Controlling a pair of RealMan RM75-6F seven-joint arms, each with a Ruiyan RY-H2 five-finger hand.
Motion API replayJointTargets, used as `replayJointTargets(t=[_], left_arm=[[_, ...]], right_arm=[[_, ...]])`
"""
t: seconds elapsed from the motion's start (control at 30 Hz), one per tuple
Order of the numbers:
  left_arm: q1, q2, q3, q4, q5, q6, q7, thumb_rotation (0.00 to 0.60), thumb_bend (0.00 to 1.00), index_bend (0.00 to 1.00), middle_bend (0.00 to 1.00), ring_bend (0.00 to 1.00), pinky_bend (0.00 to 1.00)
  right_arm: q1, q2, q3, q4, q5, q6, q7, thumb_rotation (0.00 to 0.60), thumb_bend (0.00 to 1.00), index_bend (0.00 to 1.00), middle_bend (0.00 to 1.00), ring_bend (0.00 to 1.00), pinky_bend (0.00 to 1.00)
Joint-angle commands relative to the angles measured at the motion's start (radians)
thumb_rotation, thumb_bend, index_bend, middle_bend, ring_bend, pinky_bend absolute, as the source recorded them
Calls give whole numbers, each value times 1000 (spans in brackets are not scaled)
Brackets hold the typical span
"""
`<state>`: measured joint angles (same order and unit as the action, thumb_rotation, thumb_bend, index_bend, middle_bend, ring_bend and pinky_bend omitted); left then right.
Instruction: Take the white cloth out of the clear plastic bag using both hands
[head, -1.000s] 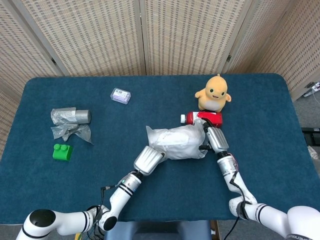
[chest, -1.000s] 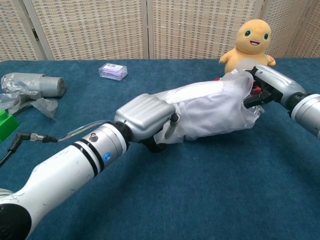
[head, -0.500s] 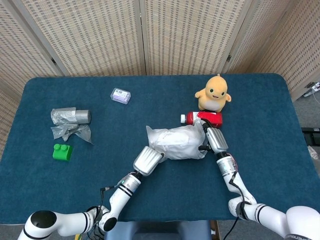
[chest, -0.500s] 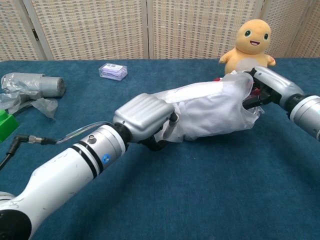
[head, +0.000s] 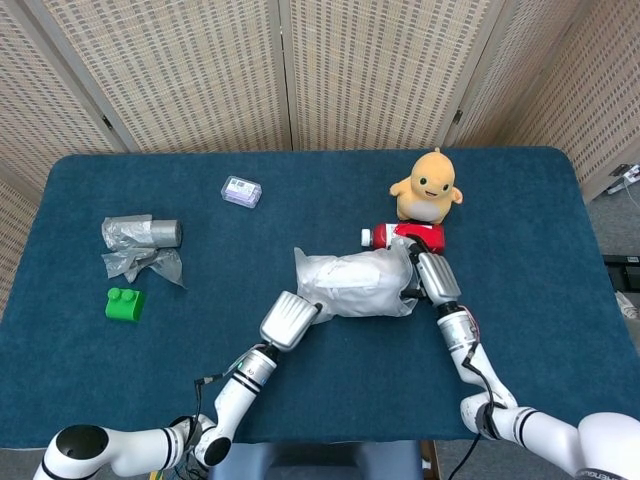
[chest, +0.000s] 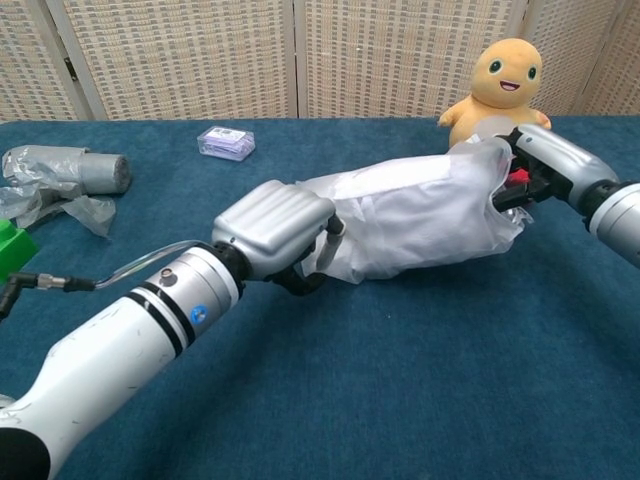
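Now | clear plastic bag (head: 355, 285) with white cloth (chest: 420, 215) | gripped between left robot hand (head: 288, 320) and right robot hand (head: 434, 277)

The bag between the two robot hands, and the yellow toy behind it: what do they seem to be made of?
The bag looks like thin, soft plastic film, cloudy rather than glossy: it wrinkles and the white cloth inside shows through. The yellow toy seems to be plush fabric, matte and slightly fuzzy, with a rounded, stuffed shape.
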<state>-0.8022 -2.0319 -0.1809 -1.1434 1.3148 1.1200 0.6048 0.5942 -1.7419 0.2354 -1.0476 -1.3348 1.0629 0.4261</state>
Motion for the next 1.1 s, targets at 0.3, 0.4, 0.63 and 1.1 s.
replayJointTargets(t=[0.3, 0.4, 0.63, 1.1], left_arm=[[49, 74, 3, -72, 17, 59, -5, 600, 606, 675, 933, 755, 923], [65, 107, 3, -96, 18, 72, -15, 600, 634, 678, 933, 755, 923], [105, 176, 3, -146, 22, 112, -29, 600, 653, 680, 933, 756, 927], [164, 260, 4, -193, 5, 144, -59, 600, 656, 682, 933, 756, 929]], right_arm=[[-11, 51, 12, -58, 1, 25, -33, 600, 535, 777, 215, 76, 311], [-14, 65, 13, -74, 3, 28, -42, 600, 535, 777, 215, 76, 311], [-22, 89, 13, -99, 8, 34, -57, 600, 535, 777, 215, 76, 311], [-45, 153, 30, -148, 23, 61, -73, 600, 536, 777, 216, 76, 311]])
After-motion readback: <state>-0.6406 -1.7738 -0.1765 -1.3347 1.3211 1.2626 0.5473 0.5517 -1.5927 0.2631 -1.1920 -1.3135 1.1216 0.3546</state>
